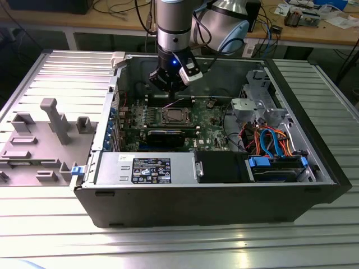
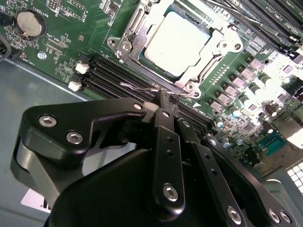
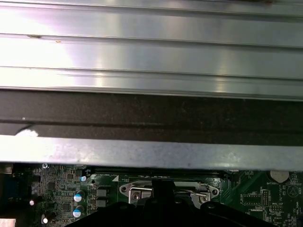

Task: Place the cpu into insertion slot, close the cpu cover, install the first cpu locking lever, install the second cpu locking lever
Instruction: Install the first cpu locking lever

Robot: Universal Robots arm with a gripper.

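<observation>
In the second wrist view the cpu [image 2: 177,42] sits in the socket on the green motherboard [image 2: 61,52], with the cpu cover [image 2: 142,26] lying closed around it, its silver-grey top showing through the window. The claw [image 2: 163,97] has its black fingers [image 2: 163,118] drawn together, their tip at a thin wire locking lever [image 2: 137,87] just beside the socket's edge. In the exterior view the arm [image 1: 174,33] reaches into the open computer case [image 1: 196,199] on the slatted desk [image 1: 168,241].
</observation>
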